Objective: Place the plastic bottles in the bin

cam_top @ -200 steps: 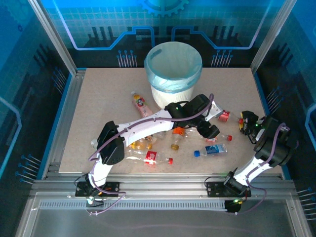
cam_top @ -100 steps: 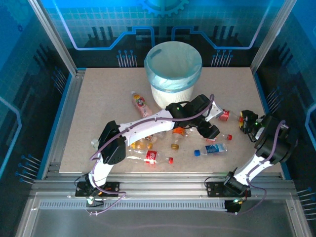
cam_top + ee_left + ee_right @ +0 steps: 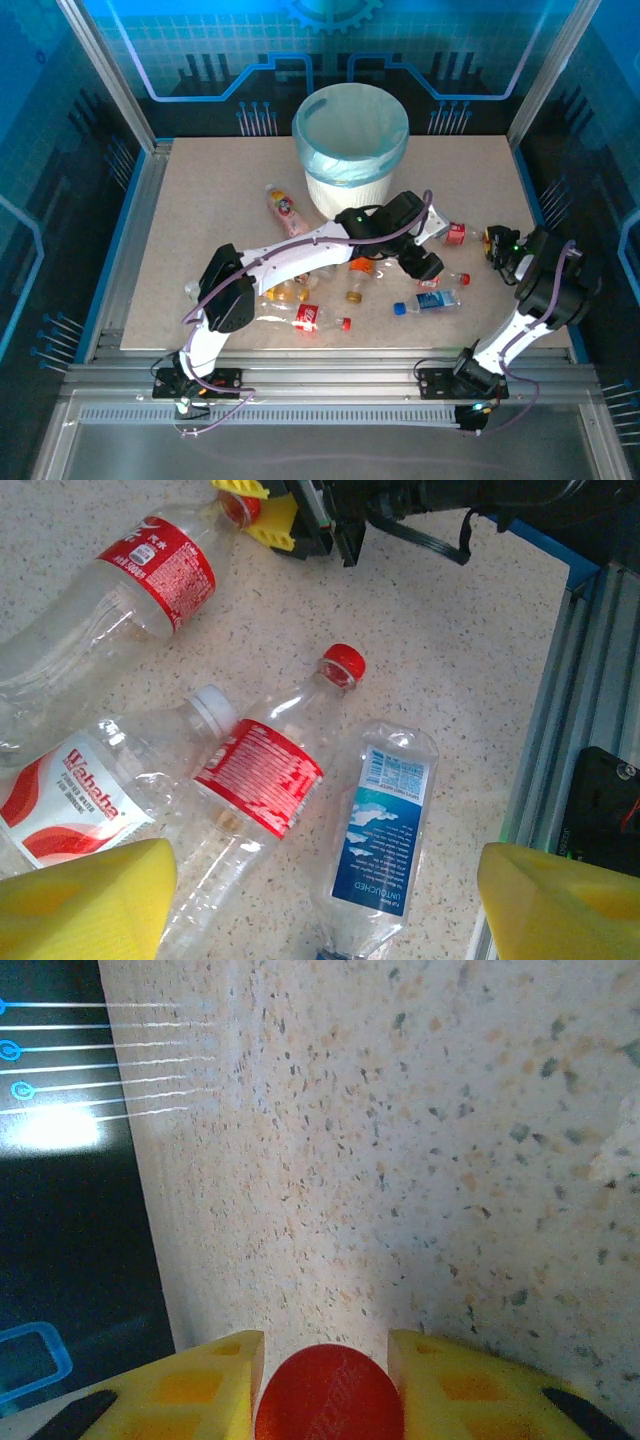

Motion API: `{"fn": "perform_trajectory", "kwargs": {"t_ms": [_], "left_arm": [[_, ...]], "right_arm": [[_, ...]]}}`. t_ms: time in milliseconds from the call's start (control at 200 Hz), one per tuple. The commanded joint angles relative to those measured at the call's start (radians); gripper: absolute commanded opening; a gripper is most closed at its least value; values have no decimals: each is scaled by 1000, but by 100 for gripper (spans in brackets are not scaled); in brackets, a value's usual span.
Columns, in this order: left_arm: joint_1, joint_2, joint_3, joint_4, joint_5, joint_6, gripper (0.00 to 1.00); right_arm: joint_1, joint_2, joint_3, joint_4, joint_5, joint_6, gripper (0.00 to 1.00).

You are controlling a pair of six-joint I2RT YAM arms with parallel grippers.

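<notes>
Right gripper point(image 3: 497, 244) sits near the right edge of the table point(image 3: 200, 230). Its yellow fingers point(image 3: 180, 1385) press against both sides of a red cap point(image 3: 327, 1392), so it grips the cap. The bottle body behind the cap is hidden. The cap's round face is turned to the wrist camera, which suggests the long axis runs roughly along the fingers.

The bin point(image 3: 318, 160) stands at the back centre of the table. In the top view it lies up and left of this gripper, well apart from it.

Left gripper point(image 3: 320, 900) is open and empty, its fingers spread wide. It hovers over a blue-label bottle point(image 3: 385, 830) and a red-label bottle point(image 3: 262, 790). These lie side by side, their long axes roughly crosswise to the line between the fingers. This gripper is the nearer one to the bin.

The left arm point(image 3: 300, 255) spans the table centre in front of the bin. A carry from the right side probably clears best over the bare far-right board. The table edge close by leaves little room to the right.
</notes>
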Motion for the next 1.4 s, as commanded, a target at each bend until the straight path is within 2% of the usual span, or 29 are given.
{"fn": "perform_trajectory", "kwargs": {"t_ms": [0,425,550,675,875,1110,1396], "left_arm": [[8,-64,-42,21,0,-27,81],[22,-157,-182,76,-3,-56,81],[30,-186,-201,84,-2,-58,81],[41,-224,-221,98,-2,-67,81],[50,-296,-253,105,-15,-68,81],[57,-423,-319,107,-52,-61,81],[85,-615,-408,99,-135,-46,80]], "right_arm": [[5,-75,-11,-95,121,-76,33],[-43,-226,-103,-133,85,-104,30],[-33,-356,-80,-245,130,-138,30],[6,-506,-49,-358,235,-182,29],[113,-681,29,-476,420,-246,27],[354,-830,130,-564,679,-344,25],[577,-906,304,-626,928,-513,21]]}}
